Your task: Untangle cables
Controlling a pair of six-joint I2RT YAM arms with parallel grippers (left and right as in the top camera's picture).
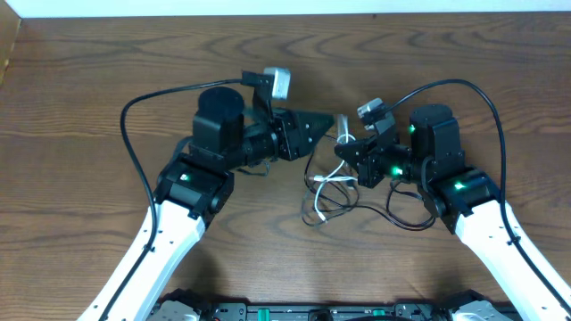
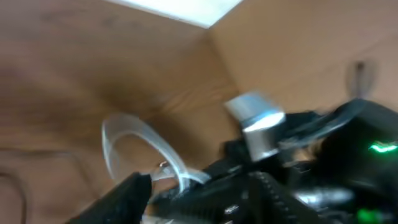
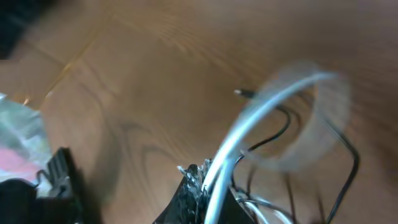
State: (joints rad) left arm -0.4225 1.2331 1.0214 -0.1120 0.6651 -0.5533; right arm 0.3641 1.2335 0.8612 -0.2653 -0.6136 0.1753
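Note:
The white cable (image 1: 328,183) and the thin black cable (image 1: 401,218) lie tangled on the wooden table between my two arms. My right gripper (image 1: 346,153) is shut on the white cable and lifts a loop of it. In the right wrist view the white cable (image 3: 261,112) rises from the closed fingertips (image 3: 202,180), with black cable (image 3: 348,168) loops behind. My left gripper (image 1: 323,125) looks open, just left of the raised loop. The blurred left wrist view shows the white loop (image 2: 134,124) beyond my left gripper (image 2: 186,199).
The right arm's wrist camera (image 2: 258,121) sits close in front of my left gripper. Thick black robot wires (image 1: 134,152) arc over each arm. The table's far edge (image 1: 285,13) runs along the top, with bare wood on both sides.

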